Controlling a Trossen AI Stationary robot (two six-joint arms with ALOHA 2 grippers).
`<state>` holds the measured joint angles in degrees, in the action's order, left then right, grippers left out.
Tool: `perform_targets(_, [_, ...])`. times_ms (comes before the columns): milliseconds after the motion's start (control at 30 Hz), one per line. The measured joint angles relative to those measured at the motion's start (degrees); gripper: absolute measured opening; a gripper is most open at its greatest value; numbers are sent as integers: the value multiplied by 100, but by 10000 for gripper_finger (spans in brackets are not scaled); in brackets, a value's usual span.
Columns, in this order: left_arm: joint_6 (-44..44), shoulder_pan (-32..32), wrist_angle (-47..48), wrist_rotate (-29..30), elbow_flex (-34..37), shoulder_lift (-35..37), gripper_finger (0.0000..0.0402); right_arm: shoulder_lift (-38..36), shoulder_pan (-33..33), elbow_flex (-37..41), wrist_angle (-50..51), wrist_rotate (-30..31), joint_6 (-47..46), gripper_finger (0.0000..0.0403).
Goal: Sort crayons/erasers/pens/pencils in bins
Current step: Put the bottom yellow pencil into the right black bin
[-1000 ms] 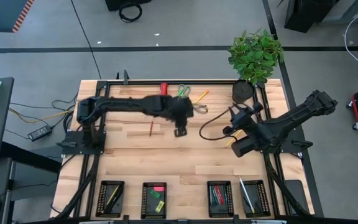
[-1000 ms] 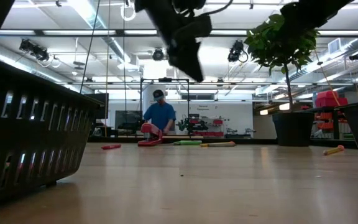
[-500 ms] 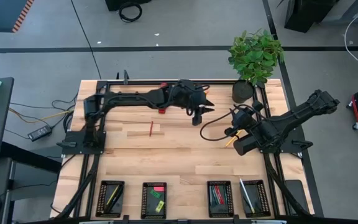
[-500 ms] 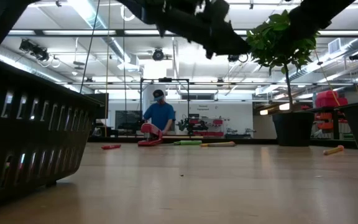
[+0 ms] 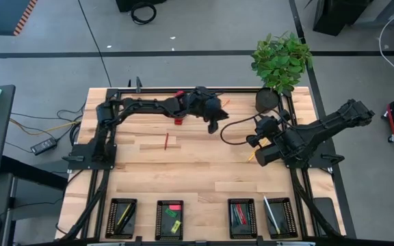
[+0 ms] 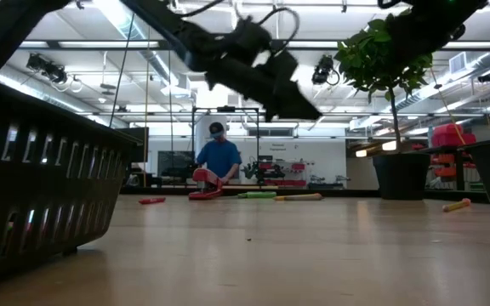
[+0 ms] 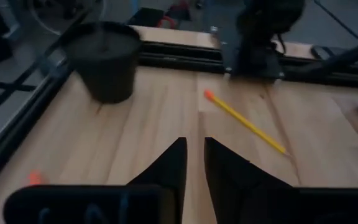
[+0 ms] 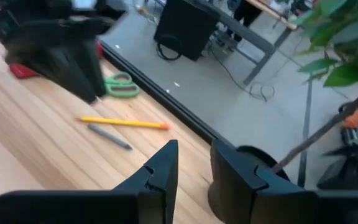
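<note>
High view showed you the left end effector [image 5: 213, 121] held above the far edge of the worktop [image 5: 197, 167], near the green-handled scissors [image 8: 122, 85]. Its own wrist view showed the fingers [image 7: 169, 168] nearly together with a thin gap and nothing between them. A yellow pencil [image 7: 244, 121] lay on the wood ahead of them, near a dark plant pot [image 7: 104, 59].

Your right end effector [image 5: 257, 147] hung over the right side of the worktop, fingers [image 8: 160, 168] parted and grasping nothing. Its wrist view showed a yellow pencil [image 8: 124, 122] and a grey pen [image 8: 109, 136] lying just beside each other near the scissors. A red crayon [image 5: 166, 141] lay alone left of centre.

You had four bins [image 5: 122, 217] along the near edge, with sticks or erasers [image 5: 174, 208] in them.
</note>
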<state>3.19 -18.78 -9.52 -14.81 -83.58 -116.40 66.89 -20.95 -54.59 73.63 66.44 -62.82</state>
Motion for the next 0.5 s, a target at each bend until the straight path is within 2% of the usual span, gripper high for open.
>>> perform_targets(100, [-442, -153, -795, 14, 929, 473, 48, 0, 141, 0, 0, -51, 183, 102])
perform_targets(200, [-668, -184, -2054, 50, 1810, 958, 35, 0, 230, 0, -10, -49, 411, 102])
perform_targets(300, [-675, -156, -3246, 63, 2375, 1352, 25, 0, 337, 0, -252, 111, 632, 102])
perform_targets(367, [-540, -201, -3801, 80, 2490, 1536, 21, 0, 409, 0, -624, 174, 886, 102])
perform_targets(433, [-416, -298, -3957, 120, 2480, 1699, 18, 0, 479, -27, -1092, 76, 1179, 102])
perform_targets(500, [-377, -388, -3901, 129, 2401, 1836, 16, 0, 596, -63, -1697, -374, 1752, 102])
